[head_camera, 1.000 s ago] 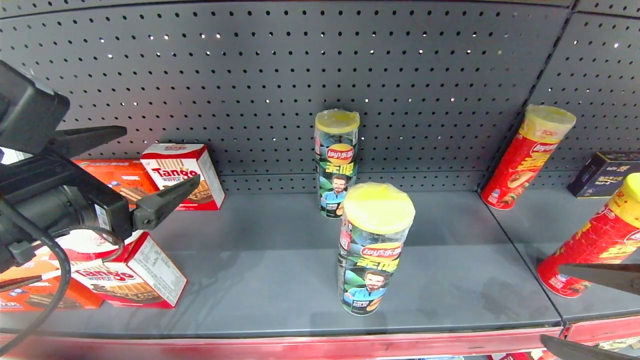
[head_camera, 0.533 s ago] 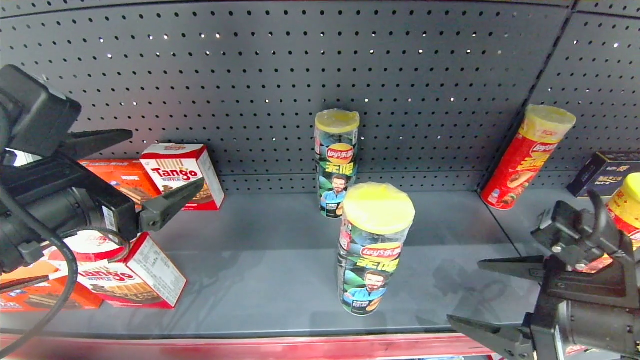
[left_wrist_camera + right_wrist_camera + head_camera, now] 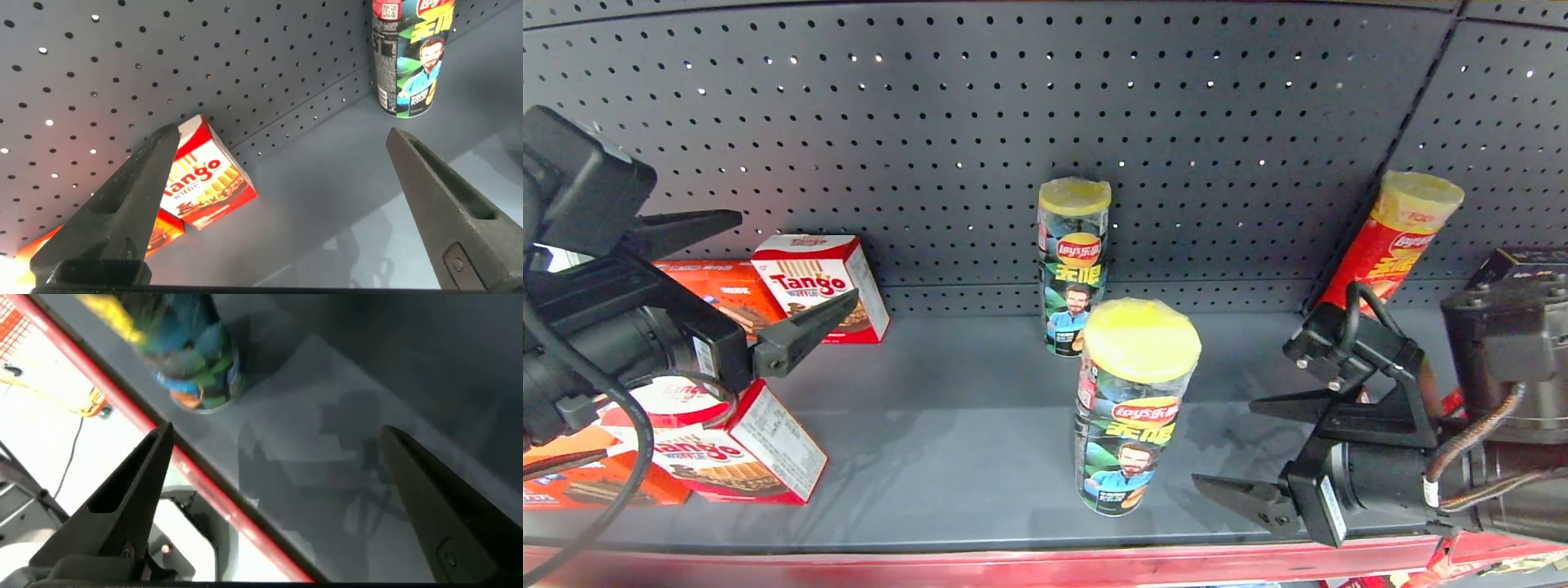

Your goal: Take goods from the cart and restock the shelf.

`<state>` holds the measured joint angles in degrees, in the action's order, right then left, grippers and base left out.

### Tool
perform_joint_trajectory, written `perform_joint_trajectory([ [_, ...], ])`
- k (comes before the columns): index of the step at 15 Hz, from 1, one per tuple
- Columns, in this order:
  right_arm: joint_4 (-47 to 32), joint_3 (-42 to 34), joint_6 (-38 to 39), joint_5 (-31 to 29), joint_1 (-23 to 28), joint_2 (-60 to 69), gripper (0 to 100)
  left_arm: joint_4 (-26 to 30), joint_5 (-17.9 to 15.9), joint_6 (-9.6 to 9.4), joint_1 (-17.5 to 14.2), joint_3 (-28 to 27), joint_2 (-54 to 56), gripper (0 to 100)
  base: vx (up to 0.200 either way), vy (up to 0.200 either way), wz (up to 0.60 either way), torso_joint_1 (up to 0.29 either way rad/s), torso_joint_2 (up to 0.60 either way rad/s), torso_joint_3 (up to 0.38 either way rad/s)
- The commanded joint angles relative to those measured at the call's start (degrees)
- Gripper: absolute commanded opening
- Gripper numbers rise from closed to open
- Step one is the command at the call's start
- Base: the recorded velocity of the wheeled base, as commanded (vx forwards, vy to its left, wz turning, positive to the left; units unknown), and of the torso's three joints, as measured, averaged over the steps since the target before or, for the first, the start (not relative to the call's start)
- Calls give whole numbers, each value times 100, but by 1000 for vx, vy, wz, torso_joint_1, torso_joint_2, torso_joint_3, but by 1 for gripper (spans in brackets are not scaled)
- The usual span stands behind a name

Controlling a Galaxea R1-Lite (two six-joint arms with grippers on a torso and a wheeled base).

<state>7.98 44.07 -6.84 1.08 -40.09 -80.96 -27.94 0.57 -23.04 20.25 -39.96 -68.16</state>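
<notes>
This is a shop. A grey shelf [image 3: 947, 425] with perforated back panel [image 3: 931, 122] and red front edge [image 3: 931, 565] carries chip cans [image 3: 1131, 408] and wafer boxes [image 3: 821, 286].

matt grey metal shelf [image 3: 947, 441], glossy printed cans [image 3: 1131, 408], cardboard boxes [image 3: 821, 286]

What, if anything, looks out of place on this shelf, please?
The front wafer box at the left of the shelf looks askew: it sits turned and seems to lean on the orange box beside it, whereas the rear wafer box stands square. Both green cans stand upright.
</notes>
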Motion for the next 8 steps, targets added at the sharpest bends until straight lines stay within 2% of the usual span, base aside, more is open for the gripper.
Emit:
perform_joint_trajectory([
  [1,1,172,-2,6,2,-271,100,-1,-13,1,-3,-3,-22,100,0,0,0,0,0,0],
  [8,80,515,-10,6,107,-676,100,-1,-31,1,-3,-3,-22,100,0,0,0,0,0,0],
])
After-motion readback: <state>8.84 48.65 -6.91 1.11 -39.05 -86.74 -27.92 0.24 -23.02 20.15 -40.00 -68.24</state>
